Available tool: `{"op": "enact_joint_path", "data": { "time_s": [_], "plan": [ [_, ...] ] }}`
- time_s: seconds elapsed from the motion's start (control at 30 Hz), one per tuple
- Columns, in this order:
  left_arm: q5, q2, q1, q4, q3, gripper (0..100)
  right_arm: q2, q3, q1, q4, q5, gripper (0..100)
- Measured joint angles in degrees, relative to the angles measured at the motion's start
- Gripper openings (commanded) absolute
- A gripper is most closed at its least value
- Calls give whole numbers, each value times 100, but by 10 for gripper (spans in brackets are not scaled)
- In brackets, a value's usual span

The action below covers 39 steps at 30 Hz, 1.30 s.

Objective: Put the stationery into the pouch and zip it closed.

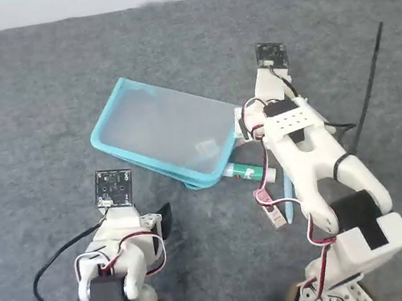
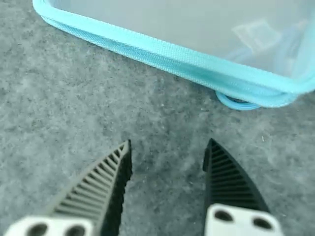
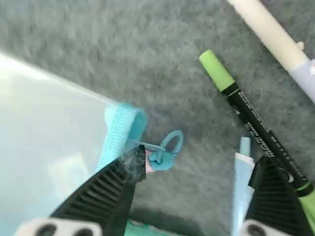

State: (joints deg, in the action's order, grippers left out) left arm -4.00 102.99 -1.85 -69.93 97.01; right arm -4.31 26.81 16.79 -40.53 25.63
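Pouch flat on bench. Stationery lies outside it, by its corner: green-capped pen, white pen, pale blue pen.

Right fingers are wide apart and empty, one tip at the zip pull.

Left fingers are spread and empty, just short of the pouch edge.

Risks, as we judge them:
- Closing here could snag the pull instead of a pen and drag the pouch.
- The unbraced pouch may slide.

The pouch lies on the table just ahead of the left tool, clear of its tips. The right tool straddles the zipper pull, its one side against the pouch's corner and its other over a marker and a pen lying side by side.
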Motion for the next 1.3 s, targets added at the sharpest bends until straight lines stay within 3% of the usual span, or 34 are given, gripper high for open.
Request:
{"op": "enact_joint_path", "data": {
  "time_s": [0.33, 0.57, 0.87, 1.03, 1.3],
  "plan": [
    [0, 0, 0, 0, 0, 229, 0, -167, 422, -334, 264, 343],
    [0, 0, 0, 0, 0, 229, -369, -589, 1020, -273, -158, 343],
    [0, 0, 0, 0, 0, 229, -1116, -1248, 985, -404, 44, 343],
    [0, 0, 0, 0, 0, 229, -1002, -1565, 677, -1433, 475, 343],
    [0, 0, 0, 0, 0, 229, -413, -1152, 510, -1556, 510, 343]
  ]
}}
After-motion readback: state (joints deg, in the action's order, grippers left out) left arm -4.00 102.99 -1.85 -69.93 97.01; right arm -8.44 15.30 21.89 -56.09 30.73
